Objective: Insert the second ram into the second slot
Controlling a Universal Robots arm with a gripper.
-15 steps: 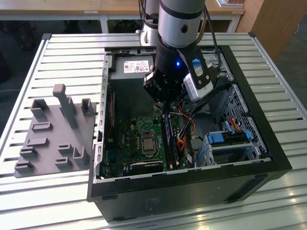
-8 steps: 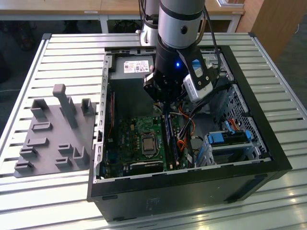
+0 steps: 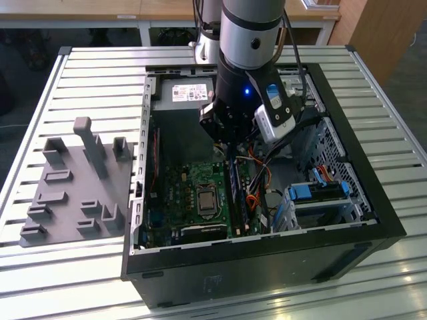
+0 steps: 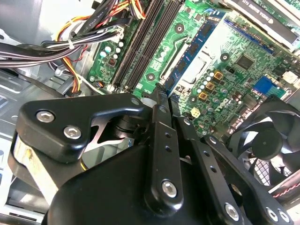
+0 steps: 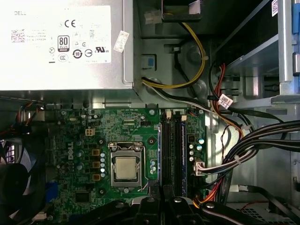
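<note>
My gripper (image 3: 227, 148) hangs inside the open computer case (image 3: 373, 200), over the far end of the ram slots (image 5: 172, 154). Its black fingers meet at the tips in the second wrist view, so the gripper (image 4: 158, 96) is shut, and I see nothing between them. A thin blue ram stick (image 5: 161, 154) stands on edge in the slot beside the CPU socket (image 5: 125, 168). It also shows in the second wrist view as a blue ram stick (image 4: 192, 51) and in the exterior view as a blue ram stick (image 3: 234, 190). Another blue edge (image 5: 183, 154) lines the outermost slot. Which of them is the second ram I cannot tell.
The power supply (image 5: 61, 42) sits beyond the motherboard. Bundled cables (image 5: 253, 140) run close to the slots on the drive-bay side. Light-blue drive clips (image 3: 320, 190) fill the bay. A black fan (image 4: 267, 140) sits by the board's edge. A grey fixture tray (image 3: 80, 187) lies outside the case.
</note>
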